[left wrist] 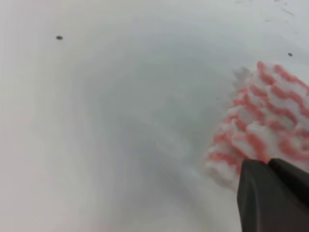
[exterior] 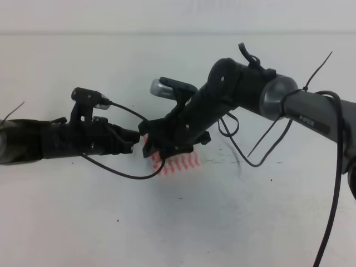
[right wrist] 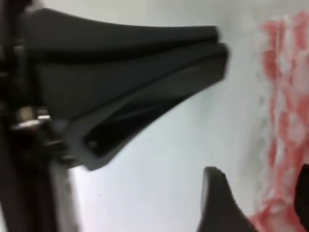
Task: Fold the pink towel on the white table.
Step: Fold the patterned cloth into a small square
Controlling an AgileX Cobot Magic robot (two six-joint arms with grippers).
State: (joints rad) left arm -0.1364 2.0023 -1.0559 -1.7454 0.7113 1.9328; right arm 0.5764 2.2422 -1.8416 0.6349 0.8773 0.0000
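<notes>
The broad plain white desk (exterior: 83, 211) carries everything. Near its middle lies the thin pink-and-white zigzag-striped towel (exterior: 178, 163), small and bunched, mostly hidden under both arms. The right gripper (right wrist: 219, 111) hangs beside the cloth edge, its jaws parted and empty. The left gripper (left wrist: 270, 169) sits at the towel's near corner, jaws pressed together; whether they pinch cloth I cannot tell. A good fold probably needs matching corner grips and an even, level lift.

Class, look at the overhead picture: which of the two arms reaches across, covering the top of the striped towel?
The right arm, entering from the right; its wrist hides the pink towel. The left arm stops beside it.
</notes>
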